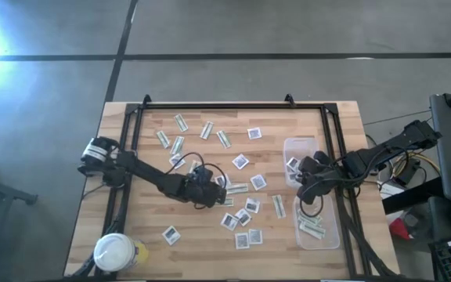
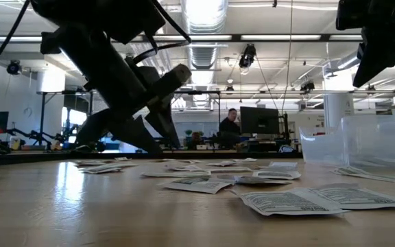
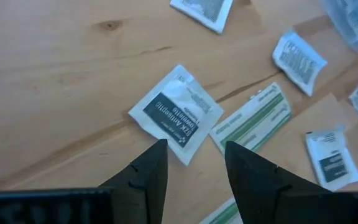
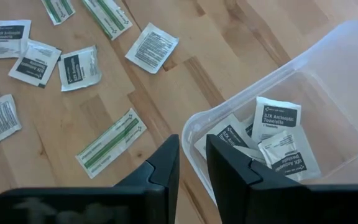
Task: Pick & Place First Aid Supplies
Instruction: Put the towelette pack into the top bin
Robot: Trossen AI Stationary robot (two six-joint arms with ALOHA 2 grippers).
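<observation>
The left gripper (image 3: 194, 165) hovered with spread fingers over a square packet (image 3: 176, 112), ready to pinch it; the right gripper (image 4: 191, 162), fingers slightly apart and empty, hung over the tub (image 4: 328, 74).

Readable on a square white packet (image 3: 176, 112) under the left wrist camera: "BZK Antiseptic Towelette" in white on its dark band. Same "BZK Antiseptic Towelette" print legible on a packet in the clear tub (image 4: 277, 119), seen from the right wrist camera. Print on the green-striped strips (image 3: 252, 121) and on the other packets too small to make out.
</observation>
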